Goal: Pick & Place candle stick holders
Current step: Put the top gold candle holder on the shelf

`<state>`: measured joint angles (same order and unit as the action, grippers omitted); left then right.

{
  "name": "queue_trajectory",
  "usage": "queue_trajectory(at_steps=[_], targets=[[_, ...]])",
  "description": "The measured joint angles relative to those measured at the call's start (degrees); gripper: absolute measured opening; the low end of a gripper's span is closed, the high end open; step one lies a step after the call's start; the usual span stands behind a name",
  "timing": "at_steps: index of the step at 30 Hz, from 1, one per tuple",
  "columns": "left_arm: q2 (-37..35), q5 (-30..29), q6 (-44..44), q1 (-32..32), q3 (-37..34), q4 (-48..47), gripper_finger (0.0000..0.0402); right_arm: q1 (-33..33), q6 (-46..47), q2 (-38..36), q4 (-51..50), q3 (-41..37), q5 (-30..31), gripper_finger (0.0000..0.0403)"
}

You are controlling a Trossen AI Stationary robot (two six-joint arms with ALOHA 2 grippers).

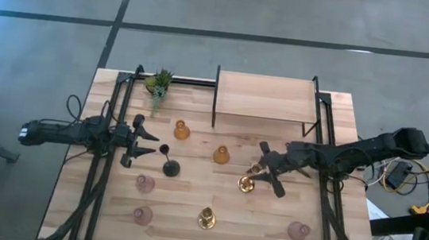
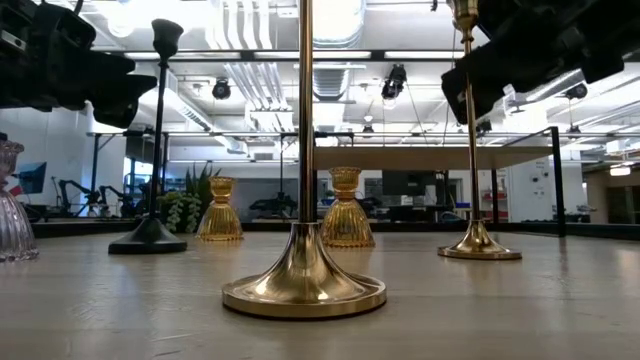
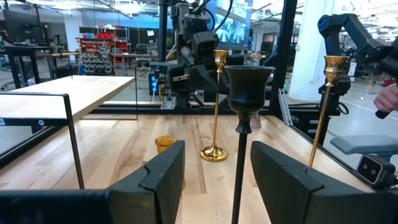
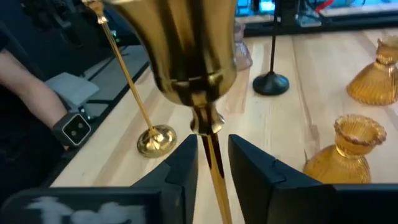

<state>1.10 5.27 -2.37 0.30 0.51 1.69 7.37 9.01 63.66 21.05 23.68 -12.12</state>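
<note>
Spanning most of the high view is a pale wooden plank table (image 1: 190, 201) with black rails down both sides, standing on a grey concrete floor (image 1: 38, 46) crossed by dark seams. At the table's far edge stands a low wooden shelf on thin black legs (image 1: 265, 96), and near the far left corner a small green plant (image 1: 158, 82).

Candle stick holders are scattered over the planks: two amber ribbed glass holders (image 1: 182, 130) and (image 1: 221, 155) near the middle, a black stemmed holder with a round base (image 1: 170, 166) left of centre, three pink glass holders (image 1: 145, 182), (image 1: 142, 215) and (image 1: 298, 230) toward the near side, and a tall thin gold holder (image 1: 206, 217) at the near middle. A second tall gold holder (image 1: 248, 183) stands right of centre.

The right claw (image 1: 270, 172) has its fingers (image 4: 186, 165) close on either side of that gold stem just under the cup; they are not plainly clamped on it. The left claw (image 1: 145, 142) hovers open beside the black holder, its stem showing between the spread fingers (image 3: 165, 177).

Beyond the table, the low view shows a bright workshop with white ceiling ducts (image 2: 250, 80), strip lights and distant equipment. A person's dark sleeve (image 4: 25, 93) shows at the table's near edge.
</note>
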Motion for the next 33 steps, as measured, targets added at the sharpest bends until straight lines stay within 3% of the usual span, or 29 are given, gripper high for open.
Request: queue_trajectory(at_steps=[7, 12, 17, 23, 26, 33], targets=[[0.0, 0.0, 0.0, 0.0, 0.0, 0.0, 0.0188, 0.0, -0.2, -2.8, -3.7, 1.7, 0.1, 0.0018], [0.1, 0.0, 0.0, 0.0, 0.0, 0.0, 0.0188, 0.0, 0.2, -4.5, -7.8, 4.4, 0.1, 0.0014], [0.2, 0.0, 0.0, 0.0, 0.0, 0.0, 0.0188, -0.2, -0.5, -5.1, -19.1, 11.3, 0.7, 0.0013], [0.2, 0.0, 0.0, 0.0, 0.0, 0.0, 0.0188, -0.8, -8.5, -4.0, -37.0, 23.1, 11.2, 0.0013], [0.2, 0.0, 0.0, 0.0, 0.0, 0.0, 0.0188, -3.2, -9.6, -4.0, -42.0, 27.3, 14.0, 0.0012], [0.2, 0.0, 0.0, 0.0, 0.0, 0.0, 0.0188, -12.8, -11.1, -4.4, -49.2, 33.7, 12.8, 0.0012]])
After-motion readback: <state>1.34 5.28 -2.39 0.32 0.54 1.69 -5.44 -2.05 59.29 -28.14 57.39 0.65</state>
